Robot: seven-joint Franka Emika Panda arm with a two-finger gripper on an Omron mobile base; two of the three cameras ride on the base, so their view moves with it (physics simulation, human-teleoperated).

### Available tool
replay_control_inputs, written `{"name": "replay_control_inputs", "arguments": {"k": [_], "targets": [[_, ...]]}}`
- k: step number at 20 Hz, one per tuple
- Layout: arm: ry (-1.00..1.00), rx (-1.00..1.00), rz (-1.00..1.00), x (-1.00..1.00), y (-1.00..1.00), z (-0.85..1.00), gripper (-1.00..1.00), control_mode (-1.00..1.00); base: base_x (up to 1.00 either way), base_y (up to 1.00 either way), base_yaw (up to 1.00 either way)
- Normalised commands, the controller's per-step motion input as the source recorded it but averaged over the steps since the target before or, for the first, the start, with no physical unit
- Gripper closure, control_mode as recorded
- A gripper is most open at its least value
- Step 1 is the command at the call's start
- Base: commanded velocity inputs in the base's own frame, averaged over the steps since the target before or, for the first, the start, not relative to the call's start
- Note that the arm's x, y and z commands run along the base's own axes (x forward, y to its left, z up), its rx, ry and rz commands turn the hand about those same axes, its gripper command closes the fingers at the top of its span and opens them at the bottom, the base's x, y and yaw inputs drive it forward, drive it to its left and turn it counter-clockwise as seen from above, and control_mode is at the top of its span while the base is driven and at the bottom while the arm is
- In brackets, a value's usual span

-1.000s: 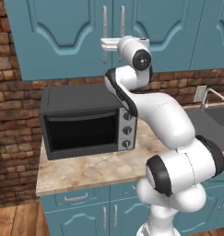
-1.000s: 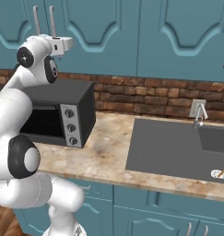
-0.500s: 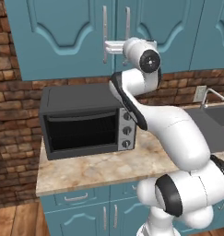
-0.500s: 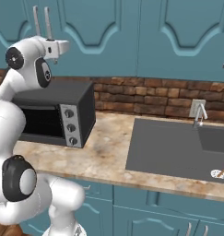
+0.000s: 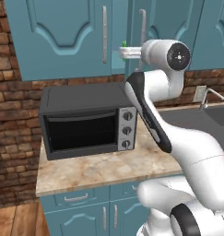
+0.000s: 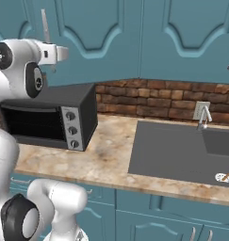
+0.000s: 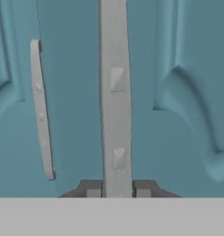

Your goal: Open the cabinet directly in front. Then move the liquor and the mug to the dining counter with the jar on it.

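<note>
The teal cabinet (image 5: 62, 37) hangs straight ahead over the counter. My gripper (image 7: 117, 190) is shut on the long silver handle (image 7: 115, 92) of its right door, one fingertip on each side of the bar. In the left base view the gripper (image 5: 125, 54) holds that handle (image 5: 142, 25) low down. The right door stands slightly ajar, leaving a narrow gap beside the left door's handle (image 5: 104, 34). A small green speck (image 5: 124, 44) shows in the gap; I cannot tell whether it is the mug. The liquor, the dining counter and the jar are out of view.
A dark toaster oven (image 5: 85, 122) stands on the marbled counter (image 5: 99, 170) under the cabinet, against a brick wall. A grey sink (image 6: 177, 150) with a faucet (image 6: 204, 115) lies to the right. Teal base cabinets (image 5: 85, 212) run below the counter edge.
The gripper has shut on the right door's handle. That handle has shifted right and the door has come slightly ajar, while the arm has pulled back.
</note>
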Motion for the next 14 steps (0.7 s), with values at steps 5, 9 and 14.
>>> {"name": "replay_control_inputs", "arguments": {"k": [5, 9, 14], "targets": [[0.08, 0.00, 0.00, -1.00, -0.24, 0.00, 1.00, -1.00, 0.00, 0.00, 0.00], [0.02, 0.00, 0.00, -0.97, -0.23, 0.00, 1.00, -1.00, 0.00, 0.00, 0.00], [0.01, 0.00, 0.07, -0.67, 0.07, 0.00, 1.00, -1.00, 0.00, 0.00, 0.00]]}}
